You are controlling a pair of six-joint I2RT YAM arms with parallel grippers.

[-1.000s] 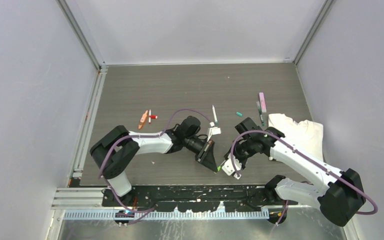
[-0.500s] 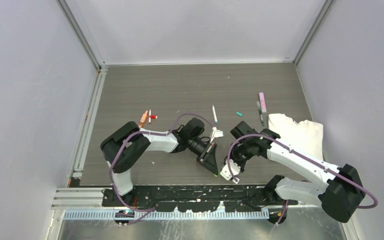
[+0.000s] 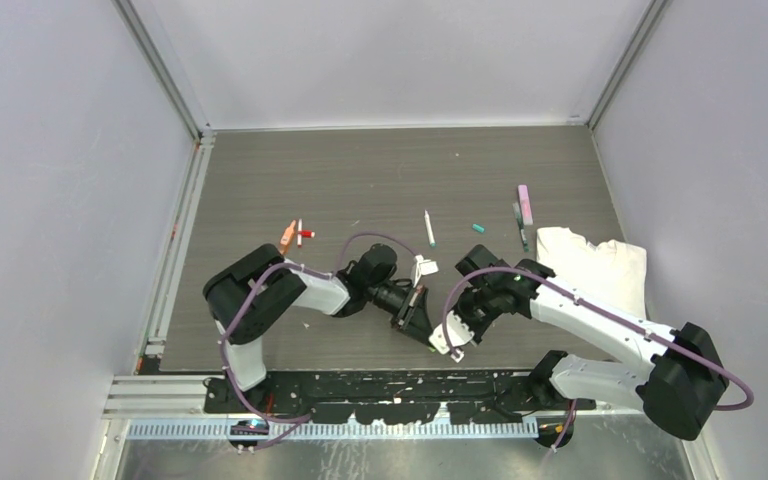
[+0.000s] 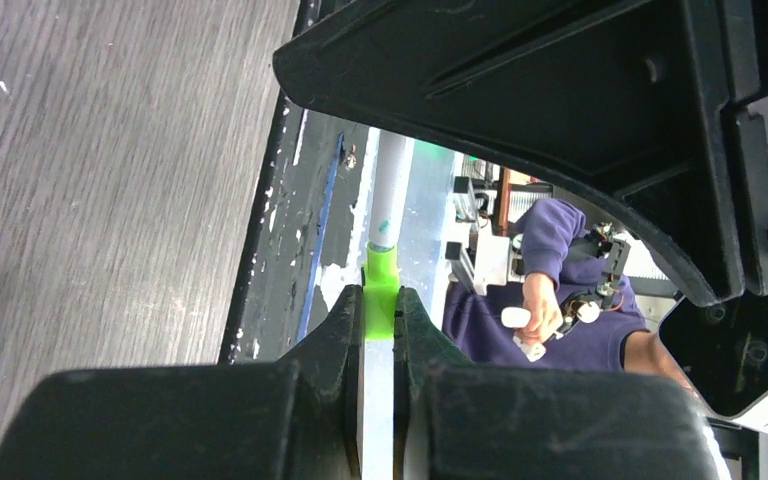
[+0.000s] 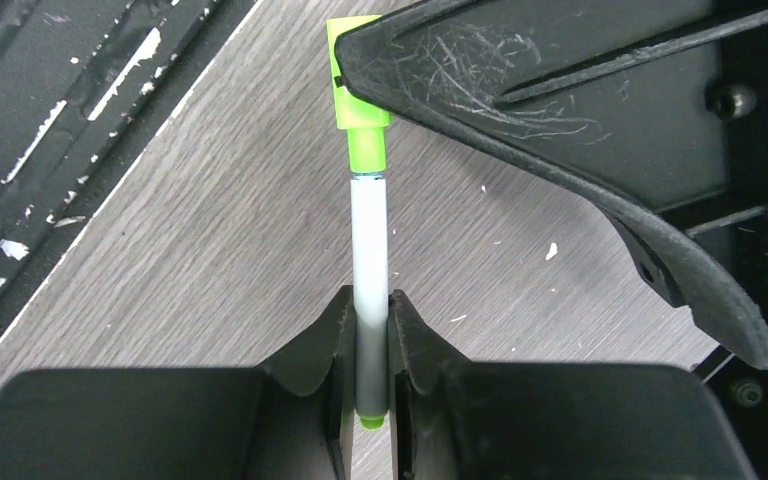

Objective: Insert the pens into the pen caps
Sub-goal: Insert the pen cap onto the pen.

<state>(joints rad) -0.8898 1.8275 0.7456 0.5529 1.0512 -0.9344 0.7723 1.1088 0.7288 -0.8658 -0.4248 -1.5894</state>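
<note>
White-bodied, green-tipped plastic pen sits clamped in the right pincer, its nose meeting the stubby bright green plastic cap pinched in the left pincer, low centre of the top view. Capping looks under way, and the next move calls for a straight push along the pen. Both hang near the lower edge of the grey wood-grain bench, with open room further up.

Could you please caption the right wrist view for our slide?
Right gripper holding a white pen, its tip inside the green cap gripped by the left gripper.
</note>
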